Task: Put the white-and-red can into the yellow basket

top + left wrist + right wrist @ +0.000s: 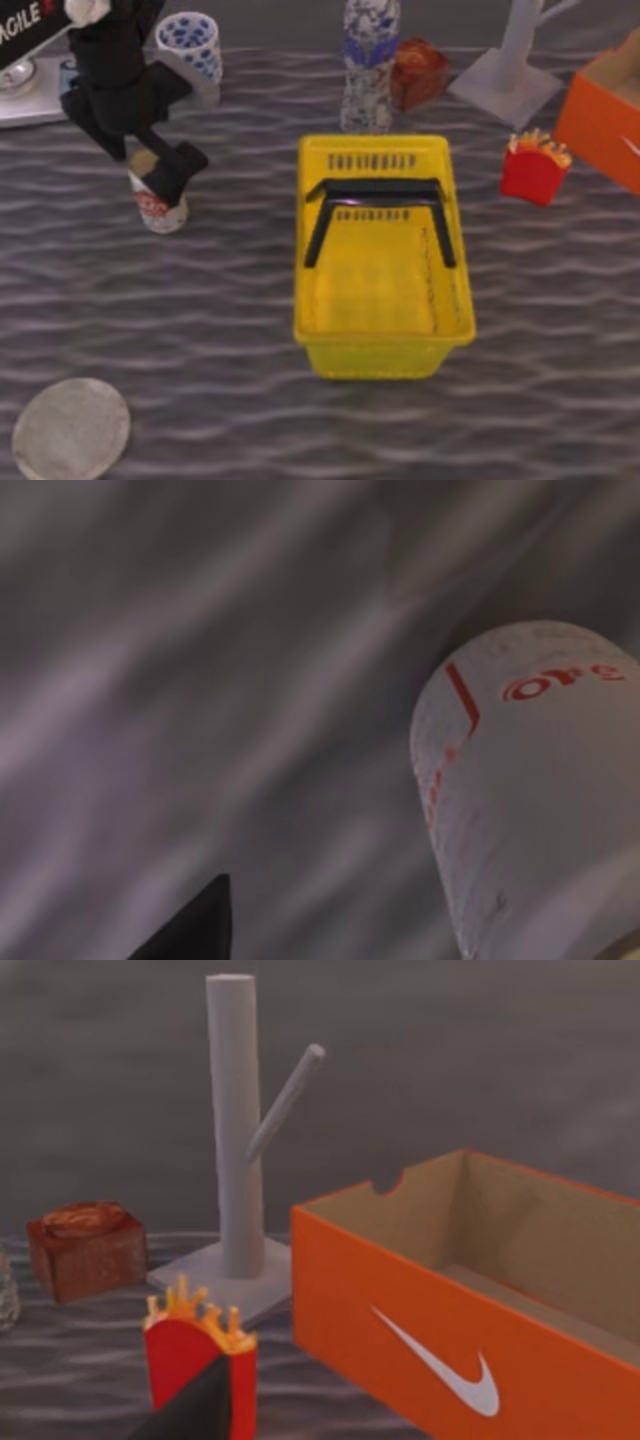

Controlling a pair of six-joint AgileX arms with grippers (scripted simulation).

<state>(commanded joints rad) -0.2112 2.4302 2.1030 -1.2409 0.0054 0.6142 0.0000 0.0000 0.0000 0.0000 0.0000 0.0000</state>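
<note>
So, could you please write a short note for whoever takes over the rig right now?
Left claw: down at the small white cylindrical can with red markings, on the table's left side; whether it grips cannot be seen.
Right claw: out of the top view; its wrist camera faces the red fries box and orange shoebox.
Large bright yellow plastic basket: mid-table, black handle across it, nothing inside.
Done: approach to the can.
Left: secure the grasp, lift, carry right, release into the basket.

Left of the basket [384,345], well apart: can [160,209] under the left gripper [160,165]. Behind the basket: bottle [369,62], beside a brown block [418,72]. Right: fries box [534,168], shoebox [608,118], stand [512,72]. Near left corner: disc [71,430].
</note>
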